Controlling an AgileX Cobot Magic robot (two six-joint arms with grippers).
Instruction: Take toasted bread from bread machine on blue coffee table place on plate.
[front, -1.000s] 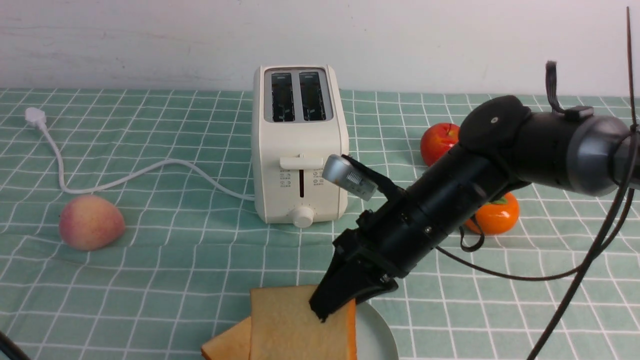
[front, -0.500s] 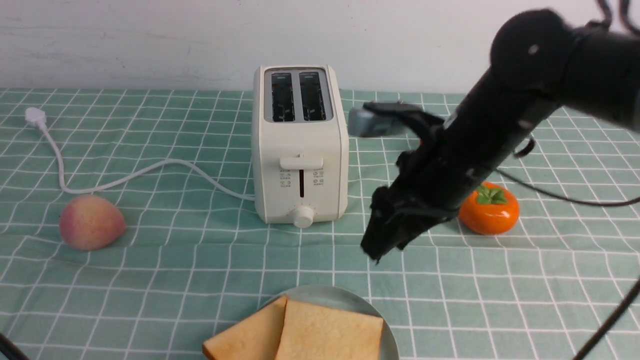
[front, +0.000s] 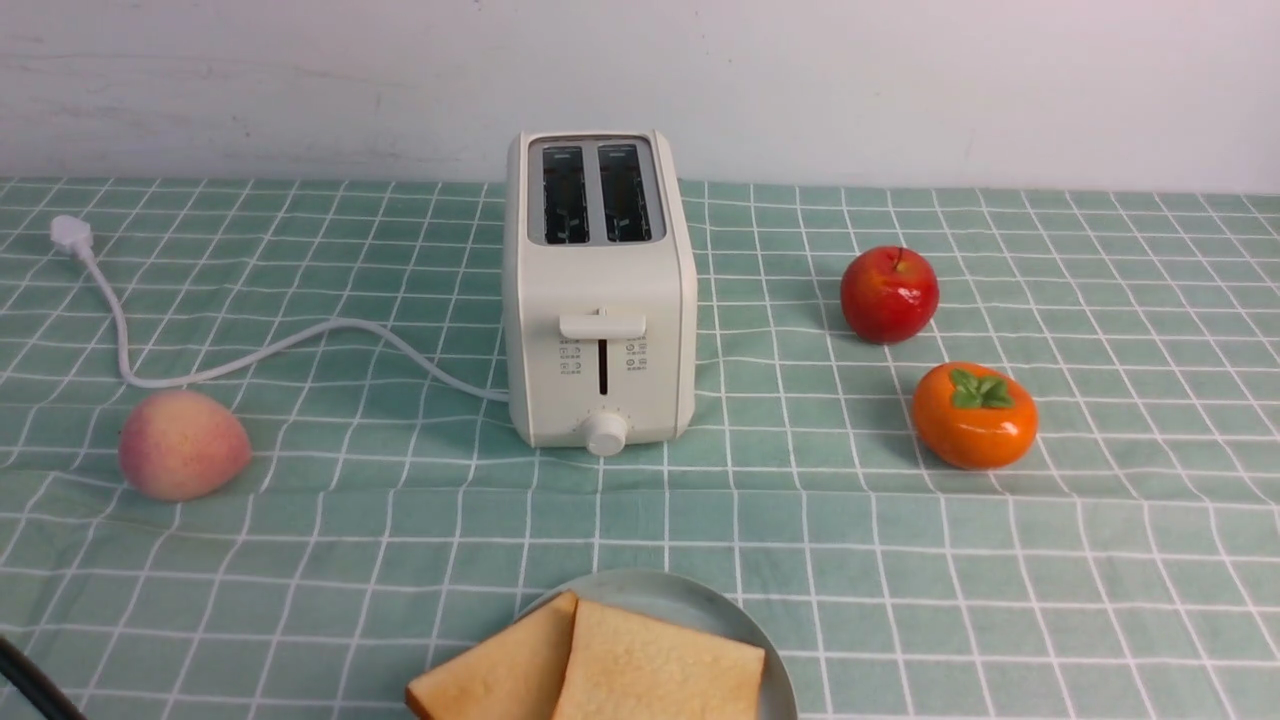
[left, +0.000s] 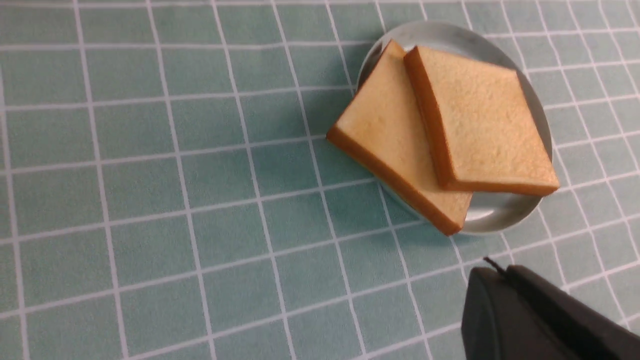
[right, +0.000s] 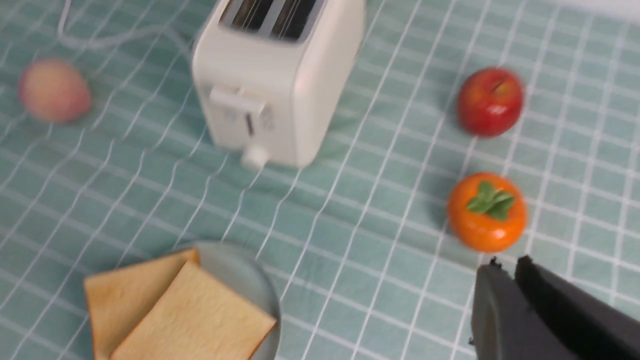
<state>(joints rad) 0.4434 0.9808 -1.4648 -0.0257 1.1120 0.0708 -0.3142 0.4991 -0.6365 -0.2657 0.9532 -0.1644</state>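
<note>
Toast (front: 640, 660) lies in two slices on the plate (front: 700, 598) at the near edge of the tabletop (front: 300, 560), straight in front of the toaster (front: 600, 300) and well apart from it. We see the right-hand slice (front: 690, 680) resting partly on the left-hand slice (front: 495, 680), whose outer corner sticks out past the plate's rim. The toaster stands upright, its two slots dark inside and its lever at the upper end of its track. Its white cord (front: 300, 345) trails off to the left and ends in a plug (front: 70, 233) lying on the cloth. A peach (front: 183, 444) sits left of the toaster. An apple (front: 889, 295) and a persimmon (front: 975, 415) sit to its right, near each other but apart. We find the left tool (left: 495, 275) above the cloth near the plate, its fingers pressed together and holding nothing. The right tool (right: 505, 270) hangs over the cloth on the persimmon's side, fingers likewise pressed together, empty.
</note>
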